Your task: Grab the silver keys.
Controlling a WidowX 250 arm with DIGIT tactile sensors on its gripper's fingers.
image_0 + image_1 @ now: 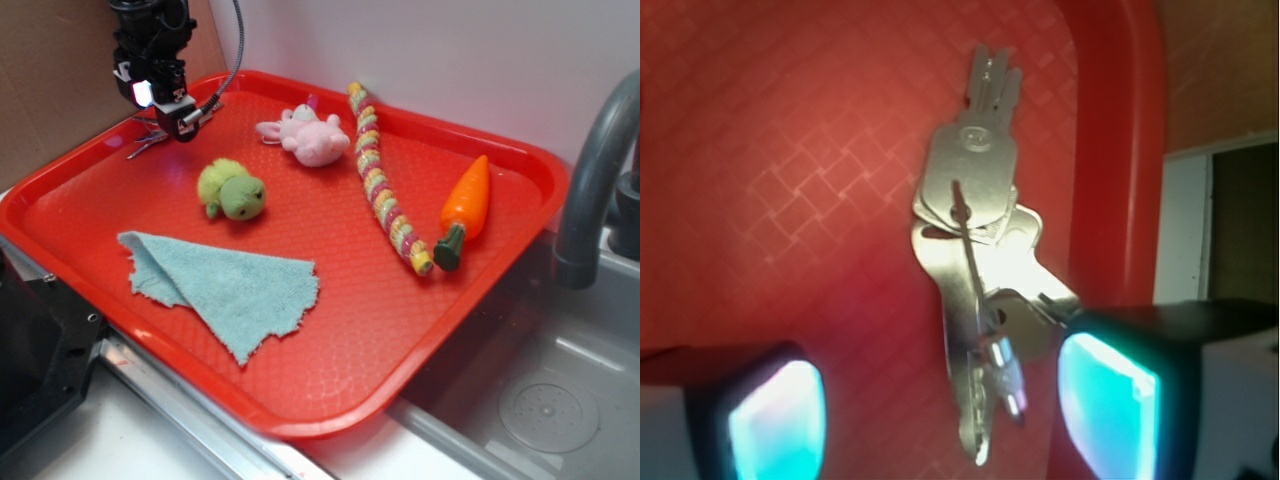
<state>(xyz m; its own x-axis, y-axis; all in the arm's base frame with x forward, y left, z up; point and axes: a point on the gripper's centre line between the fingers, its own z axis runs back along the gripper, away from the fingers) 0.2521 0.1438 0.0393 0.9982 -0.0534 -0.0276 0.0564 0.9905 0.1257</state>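
Note:
The silver keys lie flat on the red tray, close to its raised rim. In the exterior view the silver keys sit at the tray's far left corner, partly hidden by the arm. My gripper hangs just above them. In the wrist view the gripper is open, its glowing pads set wide apart. The lower end of the bunch lies between the pads, nearer the right one. Nothing is clamped.
On the red tray lie a green plush toy, a pink plush, a braided rope, a toy carrot and a light blue cloth. A sink faucet stands to the right.

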